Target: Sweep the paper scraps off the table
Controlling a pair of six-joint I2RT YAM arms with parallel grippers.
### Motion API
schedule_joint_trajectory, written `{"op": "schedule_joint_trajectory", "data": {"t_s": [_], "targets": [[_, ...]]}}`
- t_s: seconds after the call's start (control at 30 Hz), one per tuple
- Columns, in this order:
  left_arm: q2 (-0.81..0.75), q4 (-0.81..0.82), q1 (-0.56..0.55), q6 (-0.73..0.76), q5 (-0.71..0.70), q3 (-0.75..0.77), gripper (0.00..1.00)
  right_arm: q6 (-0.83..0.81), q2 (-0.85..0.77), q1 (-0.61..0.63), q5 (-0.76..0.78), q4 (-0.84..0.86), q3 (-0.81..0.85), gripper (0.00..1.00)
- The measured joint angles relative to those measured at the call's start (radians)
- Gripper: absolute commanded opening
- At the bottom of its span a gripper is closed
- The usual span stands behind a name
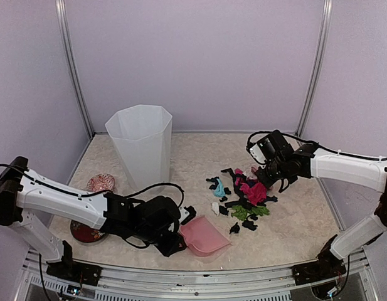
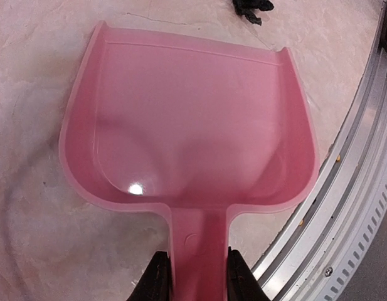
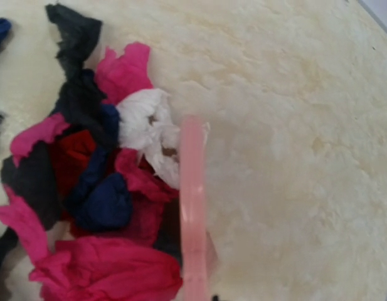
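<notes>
My left arm reaches out low from its base at the near left corner, the forearm stretched rightward along the near edge and the wrist bent down. My left gripper points down and right, and its two dark fingers pinch the handle of the pink dustpan from either side. My right arm climbs from the near right corner to a bent elbow, then runs leftward. Its wrist dips, so my right gripper hangs pointing down and left, clamped tight on a thin pink brush; my wrist view shows none of its fingers
</notes>
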Motion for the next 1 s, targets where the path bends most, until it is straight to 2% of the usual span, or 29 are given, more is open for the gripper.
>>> {"op": "schedule_joint_trajectory", "data": {"t_s": [0.53, 0.73, 1.0], "targets": [[0.194, 0.118, 0.041, -0.013, -0.005, 0.111, 0.00, 0.026, 0.025, 0.170, -0.123, -0.021, 0.013, 0.00], [0.212, 0.150, 0.081, -0.031, -0.012, 0.120, 0.00, 0.060, -0.013, 0.243, -0.175, -0.037, 0.013, 0.00], [0.225, 0.187, 0.105, -0.051, -0.047, 0.119, 0.00, 0.092, -0.096, 0.277, -0.322, -0.055, 0.013, 0.00]]}}
